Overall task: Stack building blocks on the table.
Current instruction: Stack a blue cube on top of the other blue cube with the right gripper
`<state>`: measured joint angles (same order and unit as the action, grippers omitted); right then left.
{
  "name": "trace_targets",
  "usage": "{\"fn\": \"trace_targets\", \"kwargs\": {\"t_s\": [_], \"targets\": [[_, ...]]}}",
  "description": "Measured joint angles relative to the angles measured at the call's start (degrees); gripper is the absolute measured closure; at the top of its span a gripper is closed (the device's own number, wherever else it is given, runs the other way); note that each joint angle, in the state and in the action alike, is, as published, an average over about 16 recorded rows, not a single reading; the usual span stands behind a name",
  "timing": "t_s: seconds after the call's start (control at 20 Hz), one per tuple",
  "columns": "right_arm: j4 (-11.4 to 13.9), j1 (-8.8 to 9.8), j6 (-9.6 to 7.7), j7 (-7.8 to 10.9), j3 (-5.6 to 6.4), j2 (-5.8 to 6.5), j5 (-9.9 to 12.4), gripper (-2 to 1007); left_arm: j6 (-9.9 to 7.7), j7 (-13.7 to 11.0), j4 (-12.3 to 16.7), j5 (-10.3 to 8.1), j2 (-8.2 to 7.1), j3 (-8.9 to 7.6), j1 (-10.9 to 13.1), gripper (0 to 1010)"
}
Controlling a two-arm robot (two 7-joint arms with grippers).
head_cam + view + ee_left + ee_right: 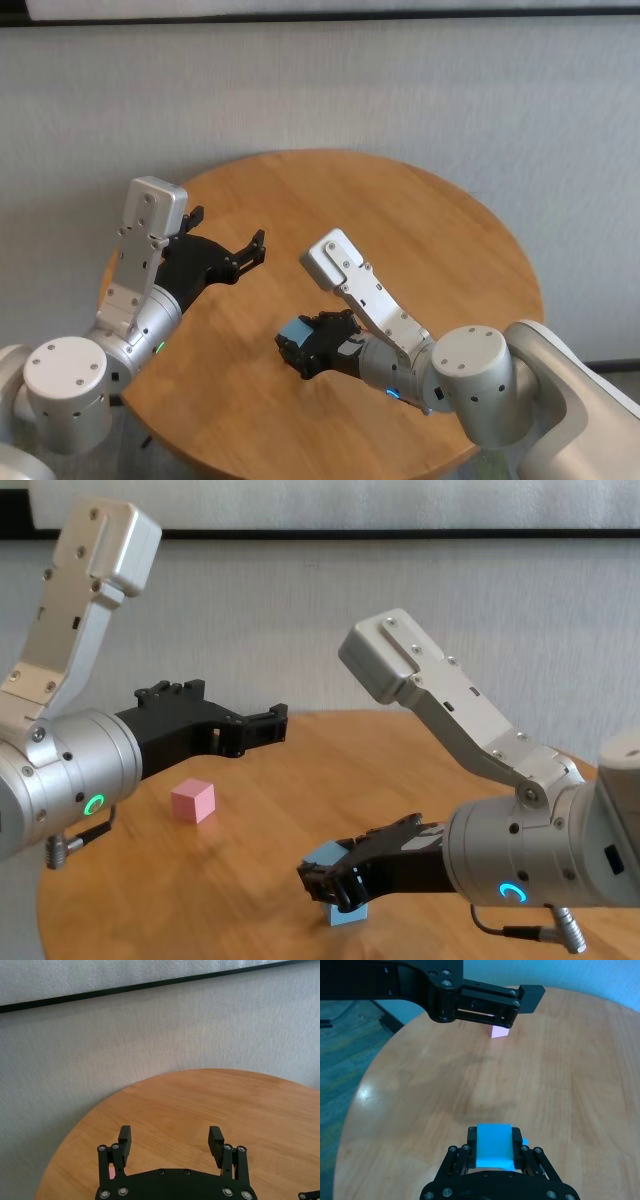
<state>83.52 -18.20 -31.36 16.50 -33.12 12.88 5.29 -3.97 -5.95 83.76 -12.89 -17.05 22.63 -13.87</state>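
Note:
My right gripper (pixel 298 348) is shut on a light blue block (pixel 295 330) low over the near middle of the round wooden table (pixel 400 210). In the chest view the held block (pixel 322 860) sits just over a second light blue block (pixel 347 912) on the table; I cannot tell whether they touch. The right wrist view shows the held block (pixel 494 1146) between the fingers. A pink block (pixel 193 800) stands on the table's left part, below my left gripper (pixel 270 723), which hovers open and empty above it (pixel 170 1142). The pink block is hidden in the head view.
The table's round edge runs near a grey wall (pixel 400 90) behind. My left arm's black gripper (pixel 520 1000) reaches across above the pink block (pixel 500 1032) in the right wrist view. Bare wood (pixel 440 260) lies at the far and right side.

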Motion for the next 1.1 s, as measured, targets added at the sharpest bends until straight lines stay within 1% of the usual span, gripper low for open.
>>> {"fn": "trace_targets", "kwargs": {"t_s": [0.25, 0.45, 0.75, 1.1], "targets": [[-0.6, -0.15, 0.38, 0.17, -0.47, -0.35, -1.21, 643, 0.0, 0.0, 0.0, 0.0, 0.0, 0.0, 0.0, 9], [-0.98, -0.2, 0.41, -0.21, -0.32, -0.72, -2.03, 643, 0.0, 0.0, 0.0, 0.0, 0.0, 0.0, 0.0, 8], [-1.36, 0.05, -0.05, -1.07, 0.62, -1.64, -2.81, 643, 0.0, 0.0, 0.0, 0.0, 0.0, 0.0, 0.0, 8], [-1.72, 0.58, -0.74, -1.9, 2.2, -2.93, -3.21, 643, 0.0, 0.0, 0.0, 0.0, 0.0, 0.0, 0.0, 8]]}}
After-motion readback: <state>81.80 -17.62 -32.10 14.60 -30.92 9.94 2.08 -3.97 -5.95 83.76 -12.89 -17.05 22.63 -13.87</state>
